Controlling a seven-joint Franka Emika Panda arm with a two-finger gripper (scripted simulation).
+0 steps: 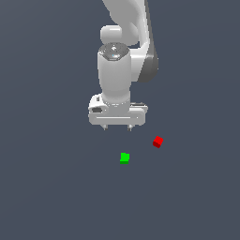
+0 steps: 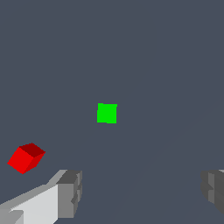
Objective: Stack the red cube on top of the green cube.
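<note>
Small bright red cube [image 1: 157,141] sits on the flat dark grey-blue surface [image 1: 47,187], nothing touching it. Rotated a bit, so in the exterior view it reads as a diamond with a corner toward the camera. Wrist view shows it too [image 2: 25,158], three faces visible, darker one on top.

Small bright green cube [image 1: 124,158] of about the same size lies on the same surface, near the red one but clearly apart, with a gap of bare surface between them. In the exterior view green is to the exterior view's left of red and lower in frame. In the wrist view [image 2: 106,113] it sits close to mid-picture, seen nearly square-on from above (only one face really readable).

White claw [image 1: 117,126] hangs above the surface, spread wide and holding nothing. Its two short dark fingertips [image 1: 104,127] point down from the white crossbar of the hand. Neither cube is between them. In the exterior view the claw is higher in frame than both cubes, red off to the exterior view's right of it. Wrist view: grey finger pads [image 2: 70,192] at both lower edges, wide bare gap between.

Above the claw, the white Panda arm [image 1: 115,70] runs up out of frame, grey joint on one side.
</note>
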